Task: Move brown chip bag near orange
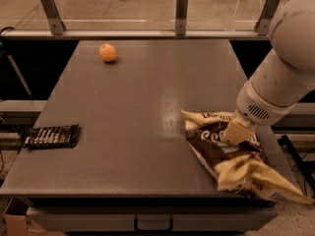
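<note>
Grey tabletop (pixel 147 107) fills most of the frame; the brown chip bag (pixel 212 150) lies at its lower right, crumpled, with its cream lower end bunched up and reaching to the table's front right corner; white script shows on the dark upper part, partly covered. The gripper (pixel 237 132), pale cream, is down on the upper half of the bag, touching it, at the end of a thick white arm (pixel 285 73) that comes in from the upper right of the frame; whether it is open or closed, or has any hold of the bag, cannot be told from this view. The orange (pixel 108 52) sits at the upper left of the table, near the far edge, well apart from the bag and diagonally across from it; bare table lies between them. A flat black snack-bar wrapper (pixel 51 135) rests at the left edge of the table, about level with the bag. Behind the far edge runs a rail with metal posts (pixel 181 11); a drawer handle (pixel 153 225) shows below the front edge.
</note>
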### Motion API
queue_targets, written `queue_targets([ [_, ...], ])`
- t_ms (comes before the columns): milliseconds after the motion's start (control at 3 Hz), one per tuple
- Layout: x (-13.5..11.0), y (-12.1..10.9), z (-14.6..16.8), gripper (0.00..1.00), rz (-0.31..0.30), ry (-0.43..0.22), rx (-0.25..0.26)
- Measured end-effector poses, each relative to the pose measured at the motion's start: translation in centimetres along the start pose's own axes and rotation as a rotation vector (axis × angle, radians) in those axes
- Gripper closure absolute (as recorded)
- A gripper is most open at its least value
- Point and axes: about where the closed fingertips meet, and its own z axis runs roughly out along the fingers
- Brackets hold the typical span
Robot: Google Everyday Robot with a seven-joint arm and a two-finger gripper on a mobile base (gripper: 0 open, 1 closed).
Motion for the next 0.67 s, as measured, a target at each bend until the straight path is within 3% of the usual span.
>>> queue_targets([
  [333,-0.1,0.0,-0.2,1.0,0.0,0.0,0.0],
  [667,-2.1,0.3,-3.0,1.0,-0.055,-0.077,0.017],
])
